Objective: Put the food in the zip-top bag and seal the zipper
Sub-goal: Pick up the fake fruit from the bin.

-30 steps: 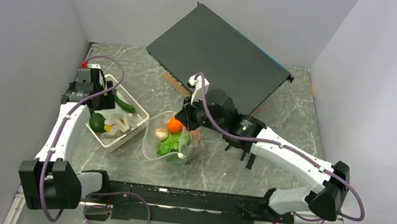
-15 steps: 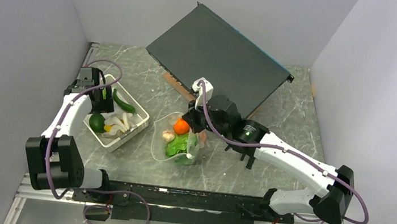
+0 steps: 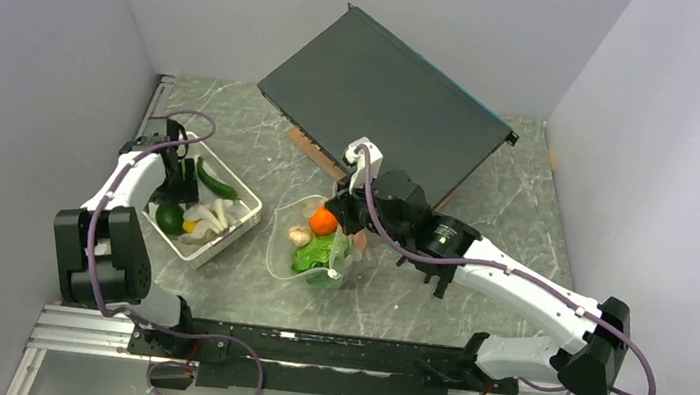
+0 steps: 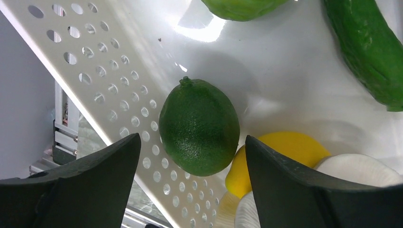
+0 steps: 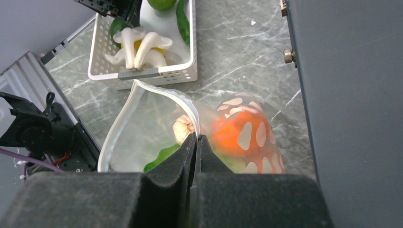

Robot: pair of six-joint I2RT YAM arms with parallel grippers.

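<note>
Left end effector (image 4: 192, 142): released, jaws spread wide, poised low inside the white perforated basket (image 4: 109, 80) with one round green fruit (image 4: 198, 127) between the fingers. A narrow gap shows on each side, so no contact is seen and it grasps nothing. Right end effector (image 5: 196, 137): clenched, fingers pressed together on the rim of the zip-top bag (image 5: 157, 123), pinching the far side of its mouth at the zipper (image 5: 164, 92). The whitish strip loops out from that pinch and the mouth gapes open toward the basket. The bag rests on the counter (image 3: 487, 194) just beside the basket, between the two arms. Contents of the bag, counted: one orange (image 5: 237, 135), one garlic bulb and one piece of leafy lettuce (image 5: 159, 156). Contents of the basket, counted: two round green fruits, the second (image 4: 242, 7) cut off at the top of the left wrist view; one cucumber (image 4: 366, 47); one lemon (image 4: 280, 152), partly under white mushrooms (image 5: 138, 47). These lie overlapped, at least three, and the exact number cannot be told. One dark flat panel (image 3: 389, 97) lies across the back of the counter.
</note>
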